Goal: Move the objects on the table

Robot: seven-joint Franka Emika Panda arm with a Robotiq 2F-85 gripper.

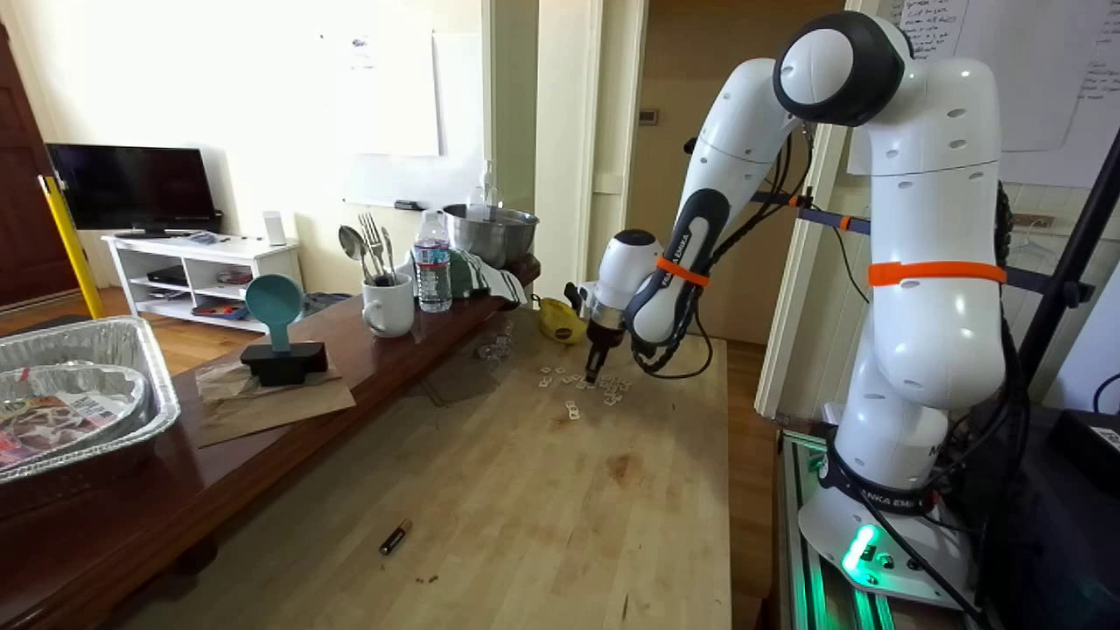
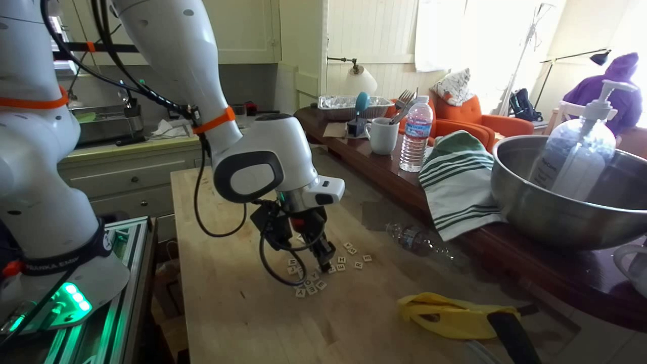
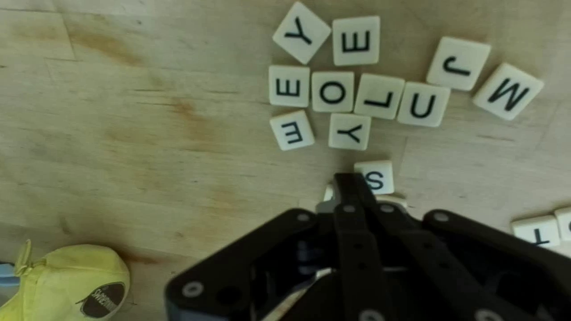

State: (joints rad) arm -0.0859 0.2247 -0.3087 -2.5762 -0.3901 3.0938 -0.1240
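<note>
The light wood table [image 1: 542, 507] bears several white letter tiles [image 1: 612, 389], in a loose scatter also seen in the other views [image 2: 311, 285] [image 3: 333, 92]. My gripper [image 3: 350, 180] points down among them, its fingers together with nothing seen between them. Its tips are beside the S tile [image 3: 380, 177] and cover part of it and other tiles. The gripper shows low at the tabletop in both exterior views [image 1: 592, 379] [image 2: 326, 268]. A yellow pouch [image 2: 455, 317] and a clear plastic bottle [image 2: 412, 237] lie on the table. A dark battery [image 1: 395, 536] lies near the front.
A raised dark wood ledge [image 1: 385, 363] runs along one side of the table. It holds a mug [image 1: 388, 308] with cutlery, a water bottle [image 1: 433, 271], a metal bowl [image 2: 561, 222] and foil trays [image 1: 144, 367]. A striped towel [image 2: 457, 177] hangs over its edge.
</note>
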